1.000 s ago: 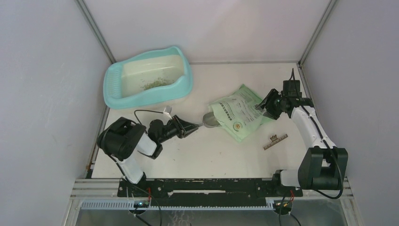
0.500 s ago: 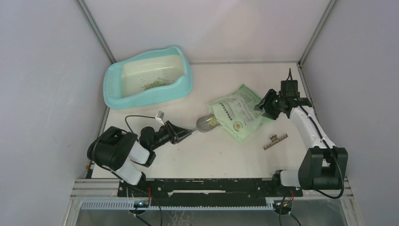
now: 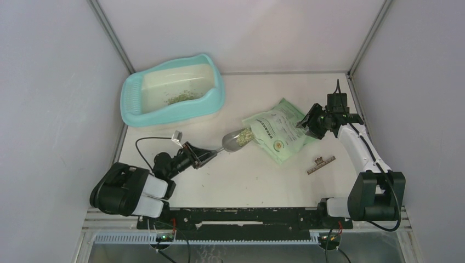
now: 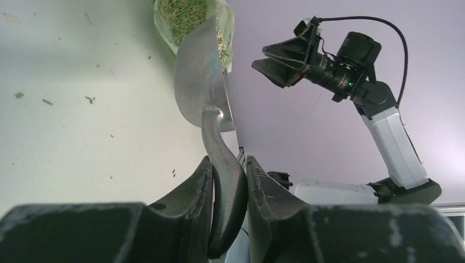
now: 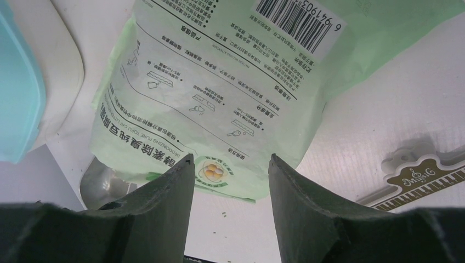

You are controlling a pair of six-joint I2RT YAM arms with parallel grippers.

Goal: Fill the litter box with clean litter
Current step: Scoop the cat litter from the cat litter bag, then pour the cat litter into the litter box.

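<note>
The turquoise litter box (image 3: 133, 93) stands at the back left with a small patch of litter (image 3: 183, 97) on its cream floor. My left gripper (image 3: 205, 155) (image 4: 229, 170) is shut on the dark handle of a grey metal scoop (image 3: 234, 139) (image 4: 200, 82). The scoop's bowl carries litter and sits just left of the mouth of the green bag (image 3: 277, 130) (image 5: 230, 82). More litter (image 4: 186, 13) shows inside the bag's mouth. My right gripper (image 3: 310, 125) (image 5: 230, 159) hovers open over the bag's right end, with nothing between its fingers.
A brown and white clip (image 3: 321, 164) (image 5: 422, 175) lies on the table to the right of the bag, near the front. A few stray granules are scattered on the white tabletop (image 4: 66, 98). Grey walls close in on three sides.
My left arm has drawn back toward the near left, pulling the scoop out of the bag's mouth with litter in it. The right gripper has hardly moved.
</note>
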